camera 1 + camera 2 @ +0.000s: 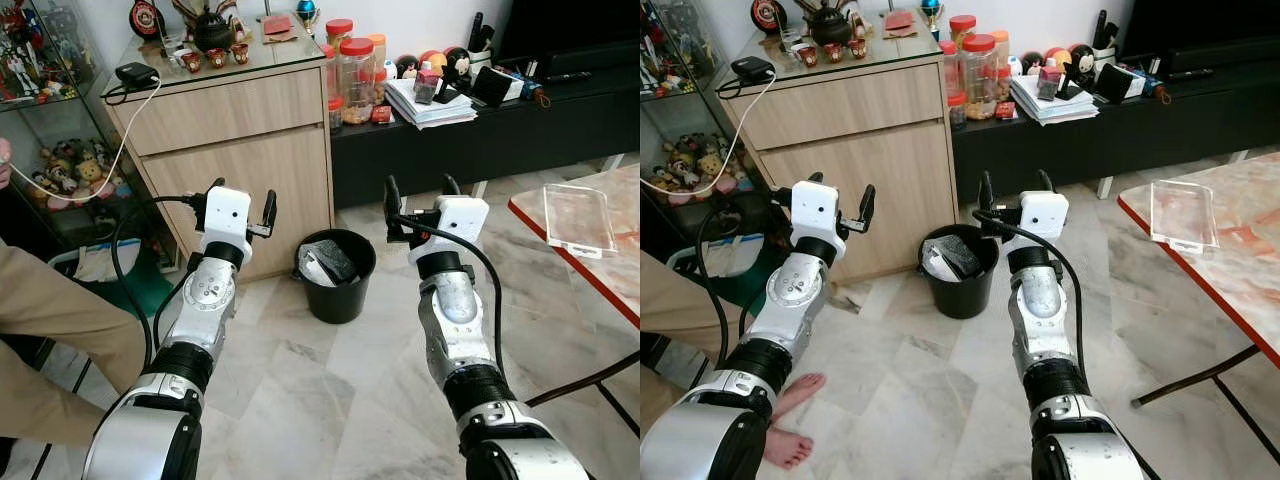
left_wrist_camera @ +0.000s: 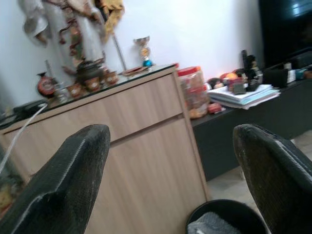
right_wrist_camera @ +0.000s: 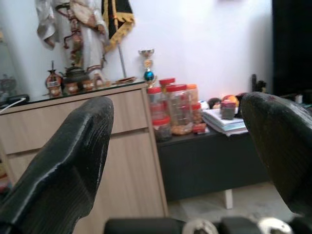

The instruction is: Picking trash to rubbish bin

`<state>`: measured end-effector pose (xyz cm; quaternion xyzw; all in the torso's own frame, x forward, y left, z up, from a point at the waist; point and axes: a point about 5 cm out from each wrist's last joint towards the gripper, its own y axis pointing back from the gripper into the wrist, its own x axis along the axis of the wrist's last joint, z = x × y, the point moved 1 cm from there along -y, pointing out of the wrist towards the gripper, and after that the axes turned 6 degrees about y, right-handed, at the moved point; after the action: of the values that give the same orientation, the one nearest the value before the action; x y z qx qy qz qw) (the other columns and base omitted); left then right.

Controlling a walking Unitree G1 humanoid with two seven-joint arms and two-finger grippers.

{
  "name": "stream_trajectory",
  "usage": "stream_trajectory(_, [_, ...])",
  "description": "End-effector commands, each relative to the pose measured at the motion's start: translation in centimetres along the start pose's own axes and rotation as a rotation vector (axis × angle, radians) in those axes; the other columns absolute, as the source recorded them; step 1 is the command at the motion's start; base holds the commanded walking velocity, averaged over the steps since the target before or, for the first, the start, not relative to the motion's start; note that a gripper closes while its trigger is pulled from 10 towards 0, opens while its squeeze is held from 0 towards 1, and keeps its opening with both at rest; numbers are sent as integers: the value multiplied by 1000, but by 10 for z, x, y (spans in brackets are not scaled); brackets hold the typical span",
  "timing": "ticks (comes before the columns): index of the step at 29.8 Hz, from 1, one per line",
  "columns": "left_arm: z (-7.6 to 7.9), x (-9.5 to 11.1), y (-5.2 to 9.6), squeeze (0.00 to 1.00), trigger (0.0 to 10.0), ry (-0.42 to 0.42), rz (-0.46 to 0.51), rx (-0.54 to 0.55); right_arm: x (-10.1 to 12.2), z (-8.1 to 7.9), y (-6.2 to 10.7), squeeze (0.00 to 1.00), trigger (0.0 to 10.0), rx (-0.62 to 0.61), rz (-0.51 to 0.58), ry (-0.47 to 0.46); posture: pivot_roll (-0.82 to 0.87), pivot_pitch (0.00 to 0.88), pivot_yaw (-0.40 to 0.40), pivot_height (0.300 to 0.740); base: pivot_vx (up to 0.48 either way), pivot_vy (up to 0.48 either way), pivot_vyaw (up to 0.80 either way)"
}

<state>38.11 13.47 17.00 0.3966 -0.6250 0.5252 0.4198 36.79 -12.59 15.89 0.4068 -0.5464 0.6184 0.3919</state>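
Two silver arms reach forward over pale marble floor tiles (image 1: 930, 400), both raised at about the same height. Nearest, at 8 o'clock in the right eye view, a person's bare foot (image 1: 790, 440) rests on the tiles just beside the left arm, and a tan trouser leg (image 1: 55, 330) runs in from 9 o'clock. The left gripper (image 1: 243, 207) has its two black fingers spread apart and holds nothing; the right gripper (image 1: 420, 205) is likewise spread and empty. Bare floor lies between the two arms and runs ahead to the bin.

At 3 o'clock a red-edged marble table (image 1: 1240, 270) juts in, its corner near the right arm, with a dark leg (image 1: 1190, 375) slanting down to the tiles. A clear plastic tray (image 1: 1180, 215) lies on it.

Straight ahead at 12 o'clock, between the grippers and beyond them, stands the black rubbish bin (image 1: 338, 295) on the floor. It is round and open-topped, with crumpled grey and white trash (image 1: 325, 262) inside. It stands near the front corner of a light wood cabinet (image 1: 235, 150), which closes off 11 o'clock. A low black TV bench (image 1: 480, 140) closes off 1 o'clock, carrying red-lidded jars (image 1: 355, 75) and a stack of papers (image 1: 430, 105). A white cable (image 1: 120, 150) hangs off the cabinet top.
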Motion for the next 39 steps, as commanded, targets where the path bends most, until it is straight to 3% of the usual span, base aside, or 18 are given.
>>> stream_trajectory(1, [1, 3, -2, 0, 10000, 1, 8, -4, 4, -3, -2, 0, 10000, 8, 10, 5, -93, 0, 100, 740, 0, 0, -800])
stream_trajectory(39, [9, 12, -6, 0, 10000, 28, 56, 3, 9, 1, -4, 0, 10000, -23, 14, 73, -95, 0, 77, 740, 0, 0, -800])
